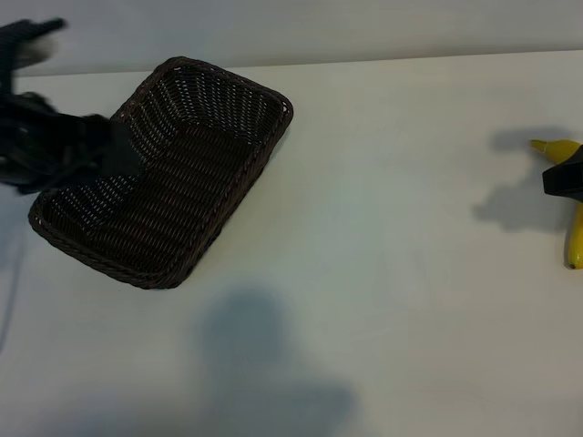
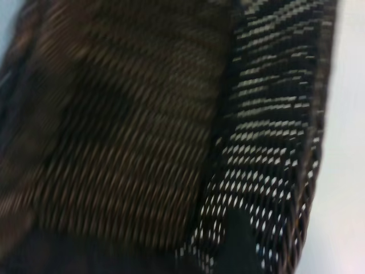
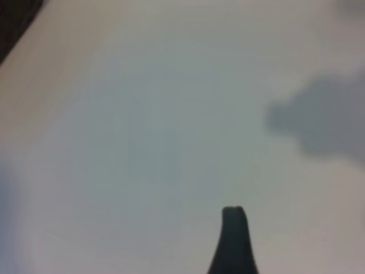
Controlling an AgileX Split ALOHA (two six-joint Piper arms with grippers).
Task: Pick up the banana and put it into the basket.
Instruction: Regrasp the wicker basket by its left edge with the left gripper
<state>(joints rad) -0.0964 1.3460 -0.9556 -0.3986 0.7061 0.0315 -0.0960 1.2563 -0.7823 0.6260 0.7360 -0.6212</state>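
The dark brown woven basket lies slanted at the table's left. My left gripper hovers over the basket's left end, open, with nothing between its fingers. The left wrist view is filled by the basket's woven floor and sloping wall, with one dark finger in front. The yellow banana lies at the far right edge of the table. My right gripper stands over its middle and hides that part. In the right wrist view one finger shows over bare table, and the banana is out of that view.
The white table stretches wide between basket and banana. A broad shadow falls on its front part. A dark corner of the basket shows far off in the right wrist view.
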